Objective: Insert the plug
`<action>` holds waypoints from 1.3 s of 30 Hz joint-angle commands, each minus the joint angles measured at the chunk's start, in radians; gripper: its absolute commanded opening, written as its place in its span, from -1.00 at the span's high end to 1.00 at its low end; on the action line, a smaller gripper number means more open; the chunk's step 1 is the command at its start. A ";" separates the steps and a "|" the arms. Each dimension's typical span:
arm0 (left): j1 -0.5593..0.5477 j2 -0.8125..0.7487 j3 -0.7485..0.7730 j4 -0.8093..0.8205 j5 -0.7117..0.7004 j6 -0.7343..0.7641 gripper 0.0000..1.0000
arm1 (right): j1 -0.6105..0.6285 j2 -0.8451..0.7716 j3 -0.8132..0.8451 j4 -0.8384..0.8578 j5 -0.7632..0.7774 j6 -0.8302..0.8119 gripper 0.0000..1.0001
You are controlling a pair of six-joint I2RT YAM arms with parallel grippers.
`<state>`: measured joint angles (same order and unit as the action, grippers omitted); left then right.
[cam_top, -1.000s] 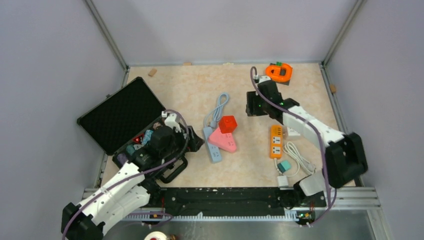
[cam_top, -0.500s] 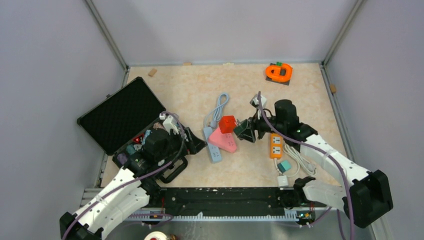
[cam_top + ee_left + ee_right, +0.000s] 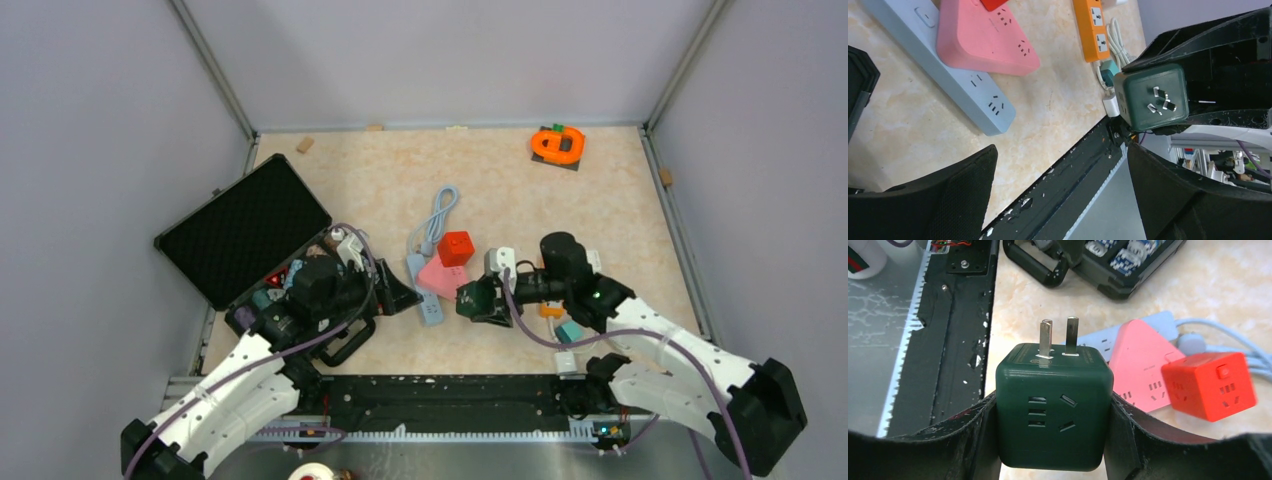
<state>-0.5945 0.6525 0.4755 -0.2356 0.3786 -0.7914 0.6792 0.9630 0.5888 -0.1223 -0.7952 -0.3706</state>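
Pinched by its smooth sides between the right fingers (image 3: 973, 440), prongs jutting past their tips, the dark green plastic cube plug (image 3: 1053, 410) could twist and miss the pale blue plastic power strip (image 3: 963, 90) beside the spread, empty left fingers (image 3: 948, 200).

Case (image 3: 240, 235): black, lid open, left side of frame.
Orange ring-shaped item (image 3: 543, 148): upper right, on a dark base.
Wooden block (image 3: 304, 145): upper left, near the far wall.

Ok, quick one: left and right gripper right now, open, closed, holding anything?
Left gripper: open, holding nothing.
Right gripper: closed on the green cube plug, its prongs free.
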 commanded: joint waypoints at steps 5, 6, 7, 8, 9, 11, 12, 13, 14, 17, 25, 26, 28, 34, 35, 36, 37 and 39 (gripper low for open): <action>-0.001 0.024 0.018 0.087 0.097 0.001 -0.97 | 0.010 -0.109 -0.024 0.107 -0.030 -0.165 1.00; -0.001 0.026 0.019 0.090 0.099 0.000 -0.97 | 0.010 -0.111 -0.023 0.105 -0.031 -0.167 1.00; -0.001 0.028 0.022 0.090 0.100 0.003 -0.97 | 0.010 -0.112 -0.022 0.106 -0.032 -0.168 1.00; -0.001 0.028 0.025 0.090 0.100 0.004 -0.98 | 0.010 -0.112 -0.021 0.107 -0.035 -0.170 1.00; -0.001 0.029 0.027 0.090 0.100 0.005 -0.97 | 0.010 -0.113 -0.021 0.105 -0.038 -0.175 1.00; -0.002 0.028 0.032 0.090 0.101 0.009 -0.97 | 0.011 -0.117 -0.022 0.107 -0.042 -0.180 1.00; -0.001 0.027 0.033 0.092 0.104 0.012 -0.97 | 0.012 -0.119 -0.022 0.104 -0.037 -0.186 1.00; -0.001 0.024 0.033 0.098 0.108 0.012 -0.97 | 0.013 -0.122 -0.025 0.101 -0.031 -0.192 1.00; -0.001 0.022 0.032 0.107 0.116 0.013 -0.97 | 0.019 -0.127 -0.026 0.100 -0.016 -0.197 1.00; -0.001 0.019 0.026 0.130 0.135 0.014 -0.97 | 0.048 -0.149 -0.024 0.091 0.090 -0.208 1.00; -0.002 0.025 0.030 0.131 0.132 0.021 -0.97 | 0.175 -0.171 -0.009 0.071 0.522 -0.259 1.00; -0.001 0.025 0.031 0.131 0.130 0.020 -0.97 | 0.205 -0.170 -0.011 0.070 0.576 -0.273 1.00; -0.002 0.024 0.034 0.130 0.127 0.018 -0.97 | 0.262 -0.166 -0.014 0.063 0.689 -0.309 1.00; -0.002 0.025 0.037 0.128 0.116 0.022 -0.97 | 0.450 -0.140 -0.034 0.110 1.039 -0.431 1.00; -0.001 0.025 0.037 0.128 0.114 0.023 -0.97 | 0.471 -0.134 -0.038 0.115 1.081 -0.449 1.00; -0.001 0.026 0.036 0.127 0.114 0.023 -0.97 | 0.489 -0.123 -0.041 0.136 1.113 -0.464 1.00; -0.001 0.026 0.036 0.126 0.114 0.022 -0.97 | 0.506 -0.113 -0.041 0.149 1.139 -0.474 1.00; -0.002 0.026 0.037 0.124 0.115 0.021 -0.97 | 0.531 -0.098 -0.044 0.170 1.183 -0.495 1.00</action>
<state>-0.5945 0.6792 0.4755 -0.1574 0.4984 -0.7837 1.1606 0.8436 0.5468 -0.0654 0.1780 -0.7822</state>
